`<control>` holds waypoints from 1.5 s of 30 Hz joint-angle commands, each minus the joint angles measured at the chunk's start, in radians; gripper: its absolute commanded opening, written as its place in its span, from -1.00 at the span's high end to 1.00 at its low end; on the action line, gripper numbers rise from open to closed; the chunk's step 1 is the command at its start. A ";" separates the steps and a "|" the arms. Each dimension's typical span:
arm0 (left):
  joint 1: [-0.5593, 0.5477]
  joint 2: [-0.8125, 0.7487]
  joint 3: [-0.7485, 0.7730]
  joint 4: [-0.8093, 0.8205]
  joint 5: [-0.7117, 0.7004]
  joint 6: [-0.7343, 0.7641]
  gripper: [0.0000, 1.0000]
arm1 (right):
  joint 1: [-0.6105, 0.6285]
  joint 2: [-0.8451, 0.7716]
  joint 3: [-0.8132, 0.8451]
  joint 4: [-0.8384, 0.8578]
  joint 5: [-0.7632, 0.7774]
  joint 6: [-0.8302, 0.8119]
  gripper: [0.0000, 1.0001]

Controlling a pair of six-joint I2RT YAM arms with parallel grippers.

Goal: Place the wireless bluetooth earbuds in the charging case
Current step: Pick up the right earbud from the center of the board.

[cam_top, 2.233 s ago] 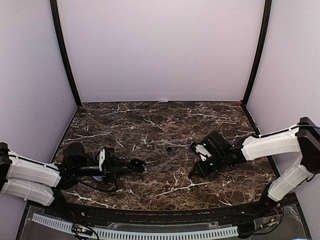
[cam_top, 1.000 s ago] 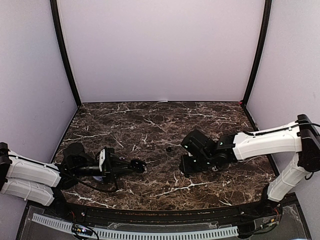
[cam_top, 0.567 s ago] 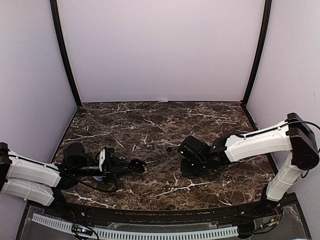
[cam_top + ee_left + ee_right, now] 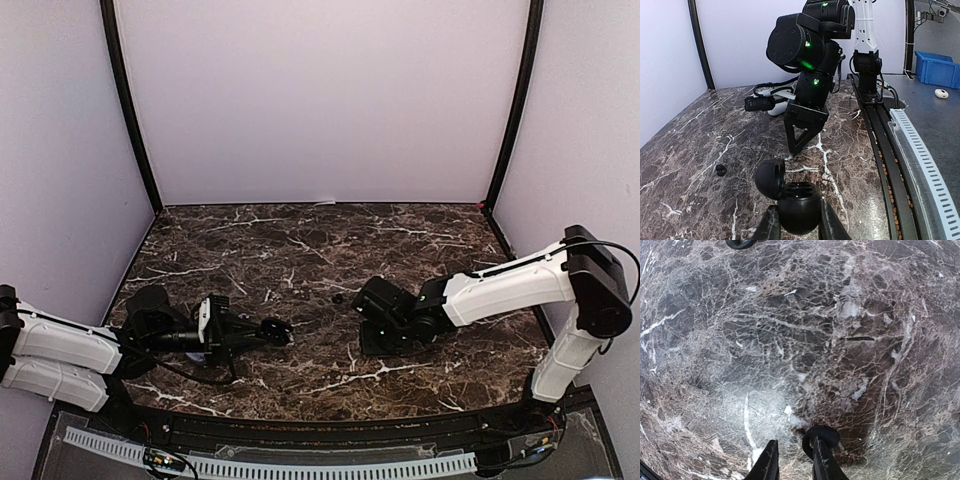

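- The left gripper (image 4: 797,226) had its two fingers pressed against opposite sides of the charging case (image 4: 799,205), pinching the black oval body low over the marble.
- The case's lid (image 4: 770,177) stood hinged open and tipped back. Two dark wells in the body faced upward.
- The left arm (image 4: 60,350) lay low along the near left of the marble table (image 4: 300,250), with the case (image 4: 277,328) at its tip, pointing toward the middle.
- The right gripper (image 4: 794,449) pointed straight down at the marble, its fingers a narrow gap apart with stone showing between them.
- A small black rounded piece (image 4: 820,436) sat at the tip of one finger. It was not pinched.
- One black earbud (image 4: 338,298) lay on the table between the two grippers and slightly farther back, apart from both and nearer the right gripper (image 4: 372,338).
- The right arm (image 4: 510,285), with white links, reached in from the right edge toward the table's middle.
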 commanded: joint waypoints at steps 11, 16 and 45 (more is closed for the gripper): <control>-0.004 -0.011 0.019 -0.018 -0.003 0.011 0.88 | 0.008 -0.043 -0.039 -0.082 0.066 0.015 0.59; -0.004 -0.010 0.019 -0.018 -0.005 0.013 0.88 | 0.008 -0.041 -0.034 -0.105 0.084 0.011 0.70; -0.005 -0.014 0.006 0.018 0.061 0.011 0.88 | 0.019 -0.275 -0.137 0.325 -0.181 -0.592 1.00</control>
